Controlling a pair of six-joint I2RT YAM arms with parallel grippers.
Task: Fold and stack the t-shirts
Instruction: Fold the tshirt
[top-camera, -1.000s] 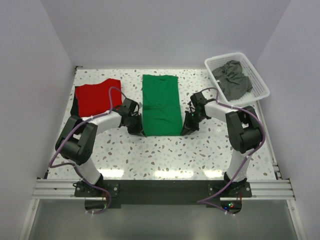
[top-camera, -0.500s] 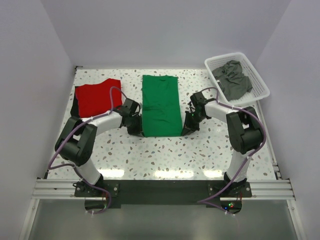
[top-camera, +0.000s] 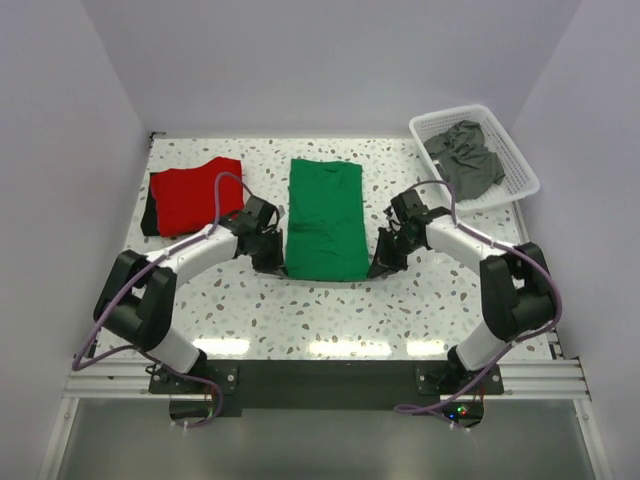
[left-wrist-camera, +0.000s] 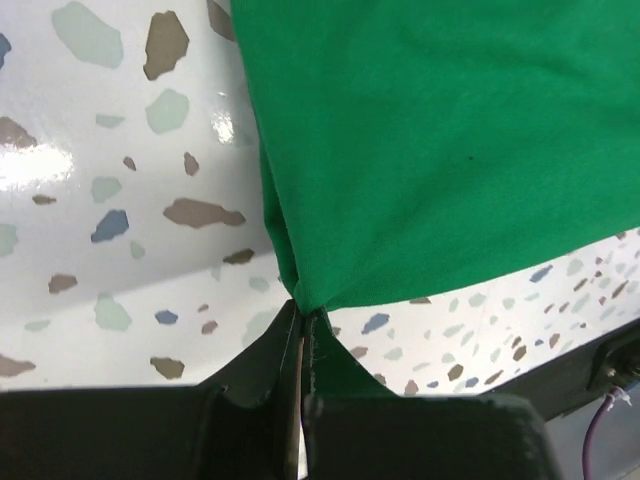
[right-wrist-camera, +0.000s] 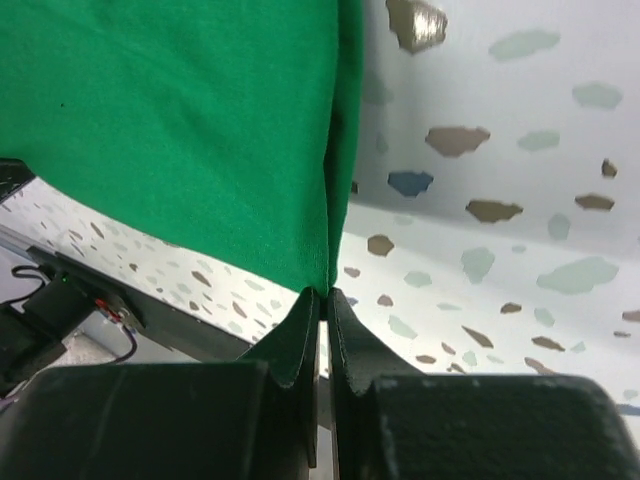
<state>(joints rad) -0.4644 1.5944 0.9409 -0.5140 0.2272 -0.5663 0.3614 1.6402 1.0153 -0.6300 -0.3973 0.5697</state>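
Bright green cloth t-shirt (top-camera: 325, 215), mid-frame, has slid slightly down-frame. Left gripper (top-camera: 272, 258) and right gripper (top-camera: 383, 262) each pinch a lower corner. Fold likely starting.

green t-shirt (top-camera: 324, 220): one
red t-shirt (top-camera: 192, 193): one
dark grey t-shirts (top-camera: 465, 160): one heap, number unclear
basket (top-camera: 516, 158): one

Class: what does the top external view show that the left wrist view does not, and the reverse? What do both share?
Only top external: the red t-shirt, the white basket holding dark grey t-shirts, the right gripper. Only left wrist: the fingers pinched shut on a shirt corner. Both: the green t-shirt, the left gripper, the speckled table.
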